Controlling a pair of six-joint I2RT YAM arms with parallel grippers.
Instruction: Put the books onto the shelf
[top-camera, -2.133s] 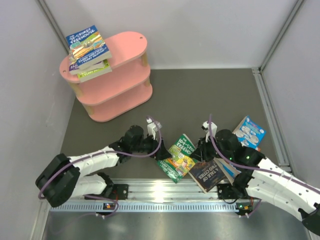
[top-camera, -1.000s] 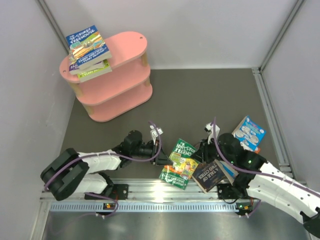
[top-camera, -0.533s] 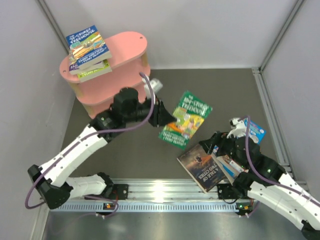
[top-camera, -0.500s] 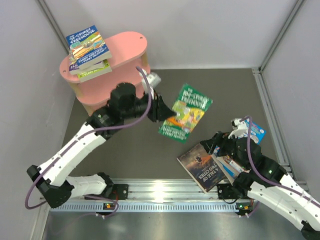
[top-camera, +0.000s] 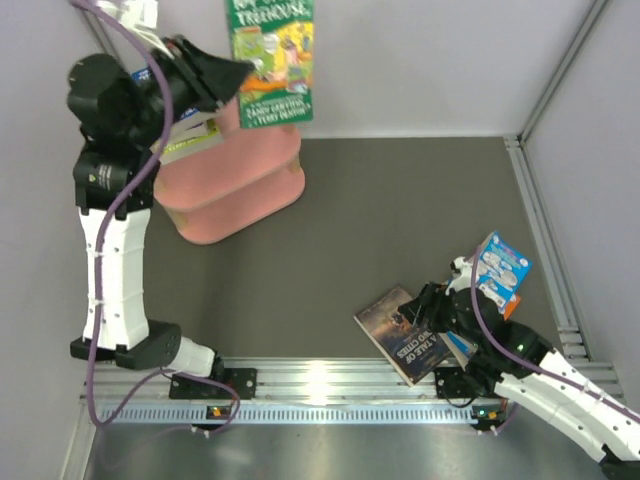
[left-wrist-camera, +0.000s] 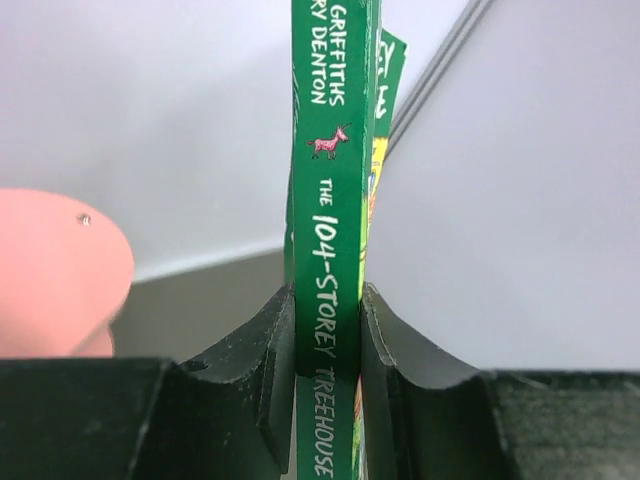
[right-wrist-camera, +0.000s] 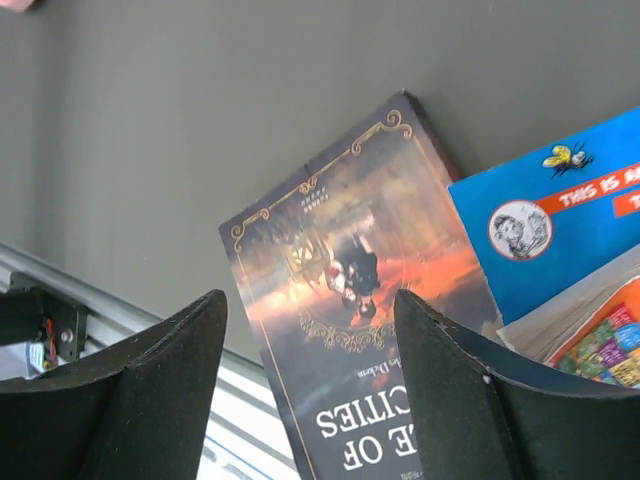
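Now the left gripper (top-camera: 247, 72), clenched on the green book (top-camera: 272, 60), has risen from mid-frame to the top left, by the pink shelf (top-camera: 245, 180). Three books lie lower right: a dark book (top-camera: 398, 332), a blue book (top-camera: 498, 264) and an orange book (right-wrist-camera: 600, 340). The right gripper (right-wrist-camera: 310, 330) hangs released over the dark book. The left arm hides most of the shelf's top board.

Open table (top-camera: 400, 200) runs between shelf (top-camera: 250, 180) and dark book (top-camera: 395, 325); a gripper passes there unhindered. Access over the shelf top is blocked by the left arm (top-camera: 110, 220), whose left gripper (top-camera: 243, 72) clamps a green book (top-camera: 275, 60) (stacked books (top-camera: 192, 142) sit at the top's left end). Right gripper (right-wrist-camera: 305, 300) hangs over the dark book, jaws apart, hemmed by blue book (top-camera: 500, 268) and right wall (top-camera: 600, 200).
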